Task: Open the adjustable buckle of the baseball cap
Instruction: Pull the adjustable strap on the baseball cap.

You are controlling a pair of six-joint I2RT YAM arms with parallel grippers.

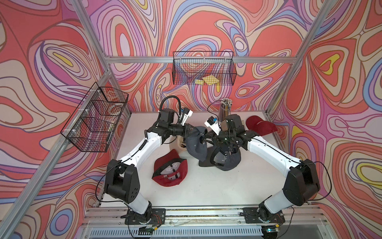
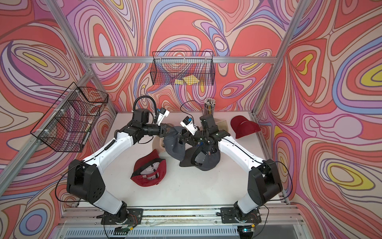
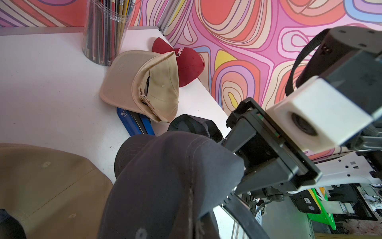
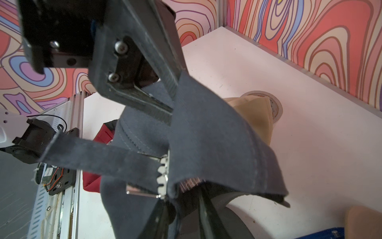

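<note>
Gray baseball cap (image 1: 195,146) hangs in the air over the middle of the white bench (image 1: 227,186), a bit nearer the back edge, between the two arms. The left gripper (image 4: 170,107) is pinched tight on the cap's cloth edge. The right gripper (image 1: 203,138) has its fingers (image 4: 160,219) a little apart beside the shiny buckle (image 4: 163,175); I cannot tell if they pinch anything. A strap (image 4: 93,153) sticks out from the buckle.

The walls have pink, red and purple swirls. A second gray cap (image 1: 225,160) lies right under the right arm. An upside-down red cap (image 1: 170,170) lies toward the front left. Another red cap (image 1: 260,125) sits in the back right corner. A pencil cup (image 1: 225,109) stands at the back edge. A back basket (image 1: 204,68) and a side basket (image 1: 95,118) hang on the walls.
</note>
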